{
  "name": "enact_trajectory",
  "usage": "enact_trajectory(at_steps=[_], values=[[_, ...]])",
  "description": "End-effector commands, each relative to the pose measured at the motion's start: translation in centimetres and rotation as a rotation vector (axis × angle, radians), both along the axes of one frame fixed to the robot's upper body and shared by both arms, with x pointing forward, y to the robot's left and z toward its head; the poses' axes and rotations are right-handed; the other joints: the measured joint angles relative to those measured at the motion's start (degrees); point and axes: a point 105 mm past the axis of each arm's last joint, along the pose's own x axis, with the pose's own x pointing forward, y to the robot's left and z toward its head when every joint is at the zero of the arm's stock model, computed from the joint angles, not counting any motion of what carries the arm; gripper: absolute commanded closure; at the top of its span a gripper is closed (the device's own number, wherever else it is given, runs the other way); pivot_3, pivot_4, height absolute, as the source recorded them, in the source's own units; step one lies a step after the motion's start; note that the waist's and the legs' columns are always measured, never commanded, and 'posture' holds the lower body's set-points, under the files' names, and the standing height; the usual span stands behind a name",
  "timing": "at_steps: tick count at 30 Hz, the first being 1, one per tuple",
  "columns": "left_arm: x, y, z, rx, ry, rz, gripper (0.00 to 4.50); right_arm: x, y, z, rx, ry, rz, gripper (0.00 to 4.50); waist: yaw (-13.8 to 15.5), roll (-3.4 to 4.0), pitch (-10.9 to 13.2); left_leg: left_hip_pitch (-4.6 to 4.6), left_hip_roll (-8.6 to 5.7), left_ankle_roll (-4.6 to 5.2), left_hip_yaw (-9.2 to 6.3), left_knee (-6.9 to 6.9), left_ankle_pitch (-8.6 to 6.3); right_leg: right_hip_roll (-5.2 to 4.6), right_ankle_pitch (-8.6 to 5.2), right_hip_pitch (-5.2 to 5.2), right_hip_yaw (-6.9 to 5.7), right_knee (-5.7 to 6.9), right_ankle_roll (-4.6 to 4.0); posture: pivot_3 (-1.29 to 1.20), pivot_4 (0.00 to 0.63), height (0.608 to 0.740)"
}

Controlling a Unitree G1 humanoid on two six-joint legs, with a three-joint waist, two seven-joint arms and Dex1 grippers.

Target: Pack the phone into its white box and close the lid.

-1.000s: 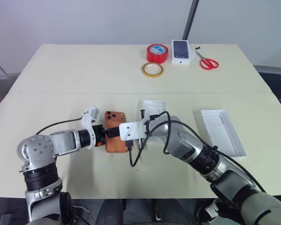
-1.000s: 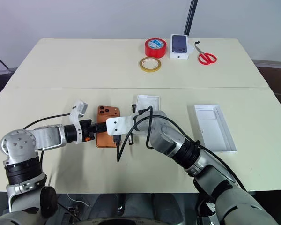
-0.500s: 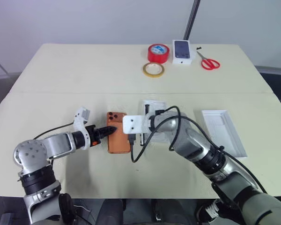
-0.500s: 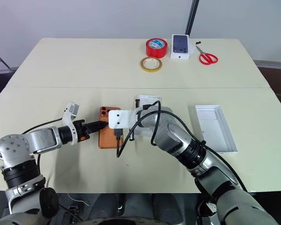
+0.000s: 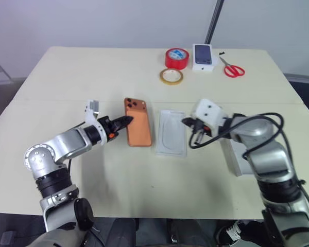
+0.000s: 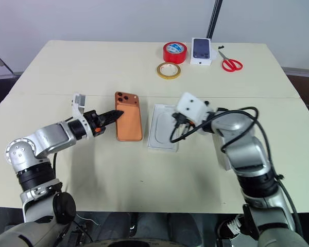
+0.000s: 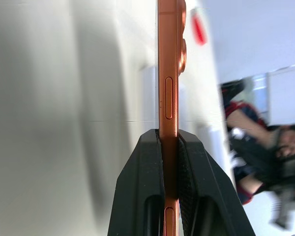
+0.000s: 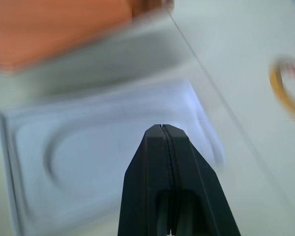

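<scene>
The task is at an early stage. The phone [image 5: 138, 131] is in hand but in no box, no lid is on anything, and the whole packing and closing remain to be done.

Nearest, to the left of the white insert [image 5: 171, 135], the left gripper [image 5: 124, 122] is clamped on the phone. The left wrist view shows the slim orange body edge-on, pinched between the two black fingers [image 7: 147, 167], with the camera bumps at the far end. The phone runs alongside the insert's left edge, just beside it and not over it, with its orange back and the lens cluster facing up. It looks raised from the table [image 5: 72, 72], though I cannot tell whether any edge of it touches.

At the insert's right edge the right gripper [image 8: 162, 129] is pressed shut on nothing. It hangs above the rounded recess, apart from the phone.

To the right of the insert and well apart from the phone, a shallow white piece [image 5: 233, 158] lies mostly hidden behind the right arm. I cannot tell whether it is the white box or the lid. If it is the box, the phone would have to be carried across the insert to reach it.

Beyond the insert, at the table's far side, lie a yellow tape ring [image 5: 171, 76], a red tape roll [image 5: 176, 58], a small white box printed with a dark phone [image 5: 204, 55] and red scissors [image 5: 232, 68], none of them touched
</scene>
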Motion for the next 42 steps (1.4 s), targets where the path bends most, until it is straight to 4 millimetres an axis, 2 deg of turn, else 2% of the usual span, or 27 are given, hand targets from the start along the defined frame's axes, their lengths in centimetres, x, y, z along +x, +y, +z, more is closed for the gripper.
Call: enact_trajectory(at_steps=[1, 6, 10, 26, 28, 29, 34, 37, 42], values=[[0.2, -2.6, 1.5, -0.036, -0.026, -0.080, 4.46, -1.2, -1.1, 1.2, 0.029, -0.041, -0.001, 4.50, -0.17, 0.00, 0.00, 0.00, -0.01, 0.00, 0.03, 0.00, 0.00, 0.00, 0.00, 0.00, 0.01, 0.00, 0.00, 0.00, 0.150, 0.740], [0.9, -5.8, 0.3, 0.006, 0.032, -0.144, 4.46, -1.9, -2.3, 1.1, 0.045, -0.039, -0.054, 4.50, -0.70, 0.02, 0.00, 0.06, 0.10, -0.07, 0.13, -0.03, 0.04, 0.18, 0.00, -0.03, 0.08, 0.03, 0.00, 0.00, 0.150, 0.740], [1.5, -7.3, -0.3, 0.011, 0.057, -0.157, 4.46, -1.9, -3.1, 1.2, 0.047, -0.049, -0.095, 4.50, -0.33, 0.02, 0.00, 0.06, 0.10, -0.15, 0.13, -0.01, 0.09, 0.21, 0.00, -0.02, 0.09, 0.03, 0.00, 0.00, 0.150, 0.740], [2.0, -9.6, -1.6, 0.049, 0.069, -0.201, 4.46, -2.7, -3.1, 1.4, 0.059, -0.048, -0.089, 4.50, -0.31, 0.01, 0.01, 0.04, 0.05, -0.21, 0.14, 0.00, 0.13, 0.25, -0.01, 0.01, 0.08, 0.00, 0.01, 0.00, 0.150, 0.740], [1.9, -9.7, -1.6, 0.057, 0.065, -0.205, 3.52, -2.7, -3.1, 1.4, 0.057, -0.049, -0.089, 4.50, -0.36, 0.01, 0.01, 0.04, 0.06, -0.22, 0.14, 0.00, 0.13, 0.25, -0.01, 0.01, 0.09, 0.00, 0.01, 0.00, 0.150, 0.740], [1.9, -9.7, -1.7, 0.059, 0.063, -0.208, 3.28, -2.7, -3.1, 1.4, 0.056, -0.049, -0.089, 4.50, -0.34, 0.01, 0.01, 0.04, 0.07, -0.22, 0.14, 0.00, 0.13, 0.25, -0.01, 0.01, 0.09, 0.00, 0.01, 0.00, 0.150, 0.740], [1.9, -8.8, -0.9, 0.064, 0.030, -0.194, 0.75, -2.6, -3.0, 1.4, 0.048, -0.053, -0.089, 4.50, -0.32, 0.01, 0.01, 0.04, 0.07, -0.21, 0.14, 0.00, 0.13, 0.24, -0.01, 0.01, 0.09, 0.00, 0.01, 0.00, 0.150, 0.740], [2.0, -7.4, 0.1, 0.087, -0.015, -0.169, 0.75, -2.5, -2.8, 1.4, 0.040, -0.058, -0.083, 4.50, -0.50, 0.01, 0.01, 0.05, 0.09, -0.21, 0.13, 0.00, 0.13, 0.24, -0.01, 0.01, 0.09, 0.00, 0.01, 0.00, 0.150, 0.740], [2.2, -3.7, 1.4, 0.250, -0.115, -0.096, 0.75, -2.1, -2.3, 0.8, -0.029, -0.072, -0.071, 4.50, -0.48, 0.02, 0.01, 0.05, 0.12, -0.23, 0.13, -0.02, 0.13, 0.26, -0.01, -0.01, 0.10, 0.01, 0.01, 0.00, 0.150, 0.740]])
